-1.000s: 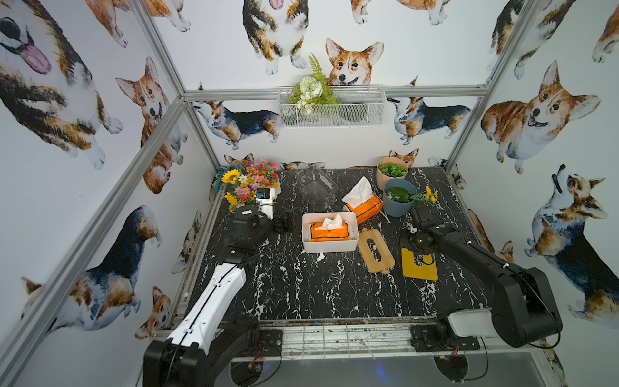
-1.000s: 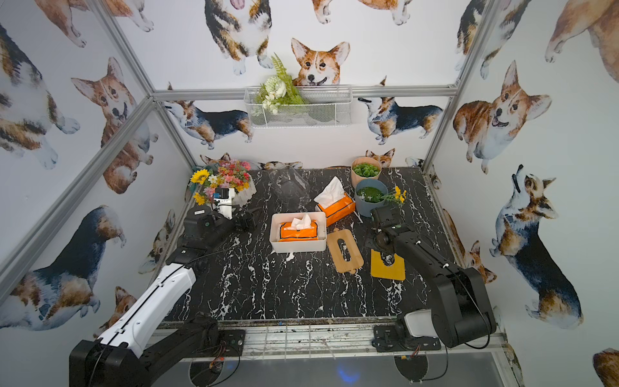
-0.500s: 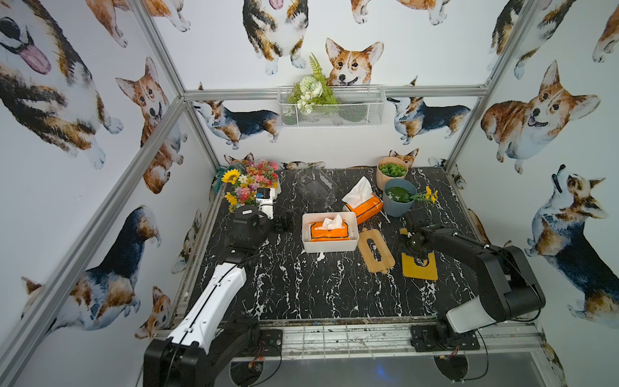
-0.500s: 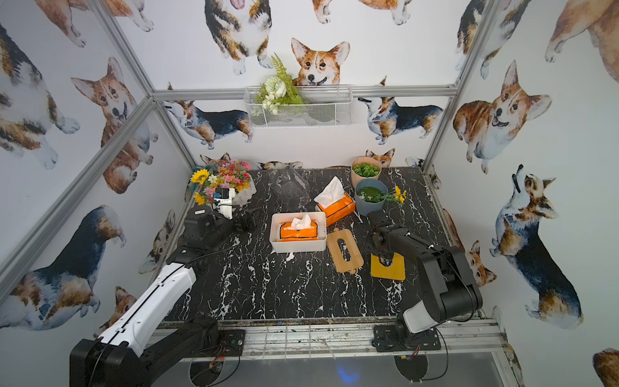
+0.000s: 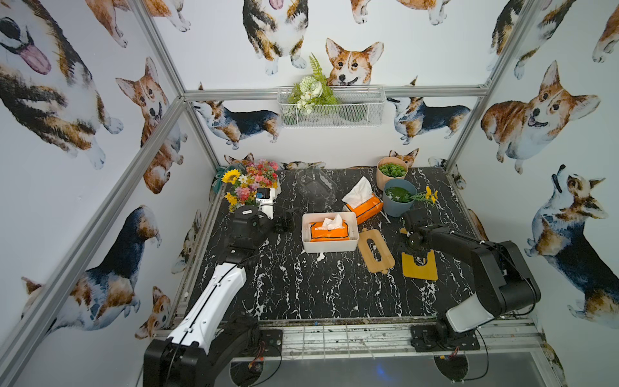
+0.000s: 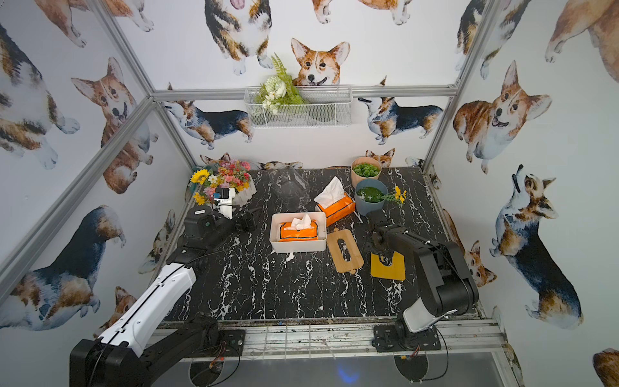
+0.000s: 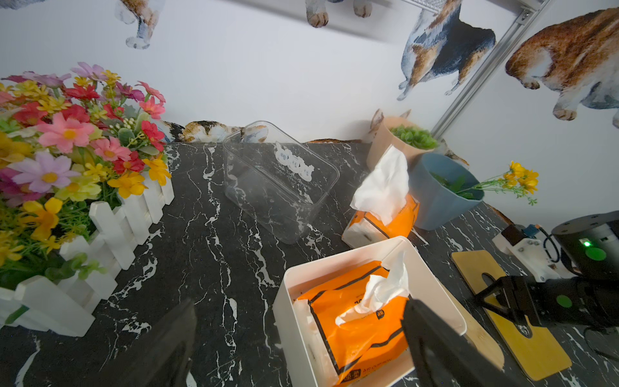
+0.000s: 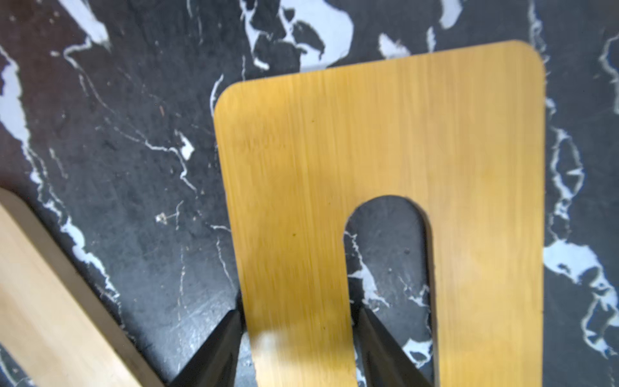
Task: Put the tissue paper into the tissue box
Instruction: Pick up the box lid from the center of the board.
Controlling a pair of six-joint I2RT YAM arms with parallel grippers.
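The white tissue box [image 5: 330, 214] [image 6: 298, 214] [image 7: 335, 258] stands mid-table with an orange pack of tissue paper [image 5: 330, 231] [image 6: 298, 230] [image 7: 358, 321] lying inside, a white sheet poking up. Just left of the box hangs my left gripper [image 5: 284, 222] [image 7: 299, 306], wide open and holding nothing. To the box's right, my right gripper [image 5: 415, 254] [image 8: 299, 311] points down onto a yellow lid [image 5: 427, 269] [image 8: 368, 134] lying flat. Its fingers flank the strip between the lid's outer edge and its slot, one touching, one a sliver off.
A second orange tissue pack [image 5: 363, 204] sits behind the box. A light wooden lid [image 5: 375, 251] lies between the box and the yellow lid. At the back are a clear box [image 5: 316, 187], a flower planter [image 5: 249, 182], a blue pot [image 5: 397, 197] and a beige pot [image 5: 392, 171].
My right arm has drawn its elbow a little up and inward while its gripper stays over the yellow lid, jaws narrowing around the strip. The left arm has not moved.
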